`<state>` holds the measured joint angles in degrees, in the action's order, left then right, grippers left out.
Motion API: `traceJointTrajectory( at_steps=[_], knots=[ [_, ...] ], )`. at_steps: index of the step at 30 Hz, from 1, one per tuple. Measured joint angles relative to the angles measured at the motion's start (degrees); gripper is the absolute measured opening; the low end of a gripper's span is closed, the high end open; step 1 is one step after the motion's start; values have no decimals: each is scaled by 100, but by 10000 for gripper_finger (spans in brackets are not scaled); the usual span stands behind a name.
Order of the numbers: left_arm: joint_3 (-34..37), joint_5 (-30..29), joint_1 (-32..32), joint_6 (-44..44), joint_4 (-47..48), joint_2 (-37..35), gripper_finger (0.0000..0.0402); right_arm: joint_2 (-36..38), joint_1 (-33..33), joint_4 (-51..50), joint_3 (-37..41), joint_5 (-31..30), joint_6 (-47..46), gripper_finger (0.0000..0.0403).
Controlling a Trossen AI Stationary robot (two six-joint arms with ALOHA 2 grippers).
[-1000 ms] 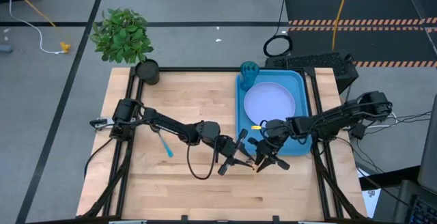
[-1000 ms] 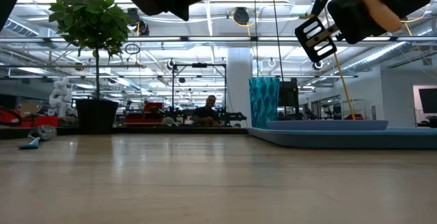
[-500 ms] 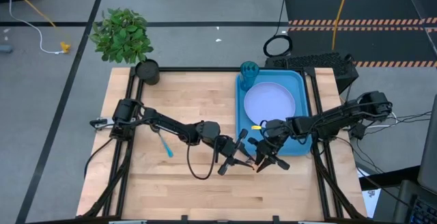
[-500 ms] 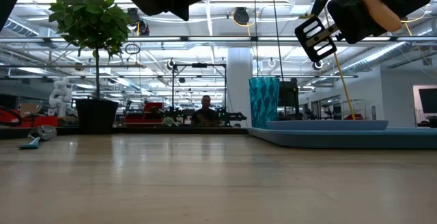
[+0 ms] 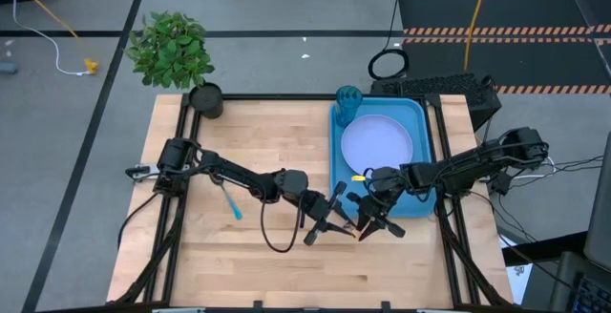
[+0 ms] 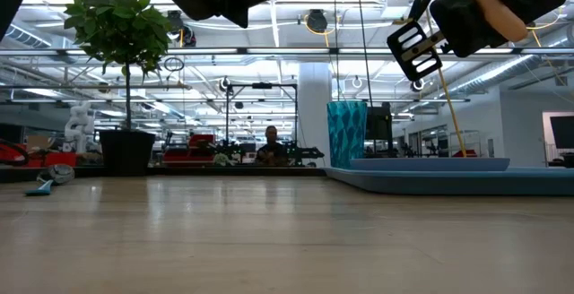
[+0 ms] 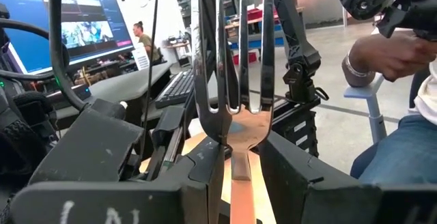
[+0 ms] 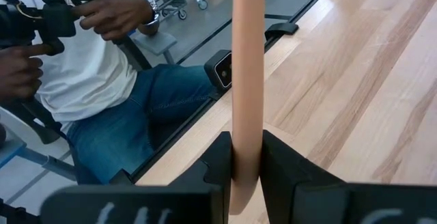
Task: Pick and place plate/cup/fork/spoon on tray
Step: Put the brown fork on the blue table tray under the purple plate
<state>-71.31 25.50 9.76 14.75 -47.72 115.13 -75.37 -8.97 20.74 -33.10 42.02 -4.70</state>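
Observation:
The fork (image 5: 358, 228) is lifted clear of the table, just near of the blue tray (image 5: 336, 175), with both grippers shut on it. My left gripper (image 5: 334, 219) is at its tine end and my right gripper (image 5: 368, 222) at its orange handle. The lavender plate (image 5: 377, 143) lies flat in the tray. The teal cup (image 5: 348, 96) stands upright in the tray's far left corner. The spoon (image 5: 230, 201) lies flat on the table's left part. My left gripper pinches the fork's neck (image 7: 235, 142), where the silvery tines meet the orange handle, between its two fingers (image 7: 205, 162). The tines (image 7: 232, 46) stick up, crosswise to the fingers. My right gripper pinches the fork's orange handle (image 8: 247, 135) between its two fingers (image 8: 218, 159). The handle stands roughly upright, crosswise to the fingers. The fork is clear of the table.
A dark pot with a green plant (image 5: 205, 100) stands at the table's far left corner. A seated person (image 8: 102, 80) with hands raised shows beyond the table's edge in the wrist views. Bare wood lies along the table's near side (image 5: 286, 275).

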Motion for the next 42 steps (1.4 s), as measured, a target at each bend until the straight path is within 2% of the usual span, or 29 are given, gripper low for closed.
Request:
traceJointTrajectory(
  at_steps=[16, 18, 23, 28, 33, 38, 42],
  knots=[
    [7, -46, -26, -21, -2, 0, 91, 2, 105, 2, 0, -4, 93, 45],
    [7, -48, -26, -27, -2, 0, 81, 2, 105, 2, 0, -4, 91, 45],
    [9, -24, -45, -108, 2, 0, 22, 7, 107, -5, 0, 2, 102, 45],
    [9, 17, -79, -241, -7, 0, 36, 7, 105, -5, 0, -142, -150, 53],
    [9, -35, -94, -239, -55, 0, 30, 70, 108, -163, 0, -440, -282, 103],
    [9, -342, -180, -428, -63, -2, 22, 524, 101, -569, 4, -1581, -369, 172],
    [9, -935, -214, -601, -63, -4, 22, 1112, 35, -1044, 2, -2495, -434, 224]
  ],
)
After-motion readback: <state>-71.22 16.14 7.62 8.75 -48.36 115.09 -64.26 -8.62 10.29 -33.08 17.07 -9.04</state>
